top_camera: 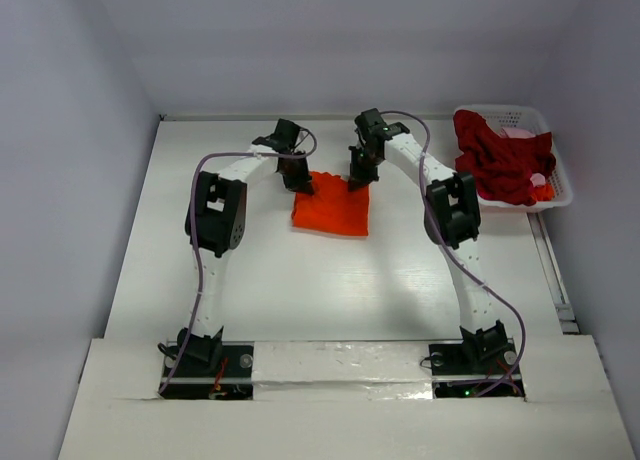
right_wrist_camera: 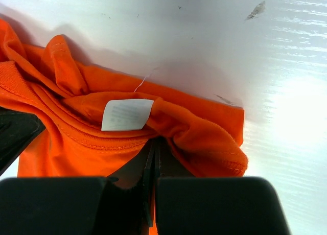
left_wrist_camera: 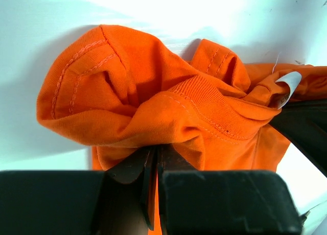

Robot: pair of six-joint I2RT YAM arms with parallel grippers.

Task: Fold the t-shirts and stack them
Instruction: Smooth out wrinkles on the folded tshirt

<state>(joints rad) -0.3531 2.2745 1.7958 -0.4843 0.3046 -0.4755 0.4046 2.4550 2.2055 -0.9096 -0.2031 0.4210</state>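
I see the white table (top_camera: 300,280) under both arms, with a white lattice basket (top_camera: 562,194) at its far right edge. A dark crimson t-shirt (top_camera: 498,162) lies heaped in that basket and spills over its left rim. The bright orange-red t-shirt (top_camera: 332,212) lies near the middle of the table, partly folded. My left gripper (top_camera: 303,187) pinches its far left corner, jaws closed tight on bunched cloth. My right gripper (top_camera: 358,183) clamps the far right corner the same way, near the collar. A white label (right_wrist_camera: 126,114) shows just above the right fingers. A bit of pink cloth (top_camera: 521,133) peeks out behind the crimson shirt.
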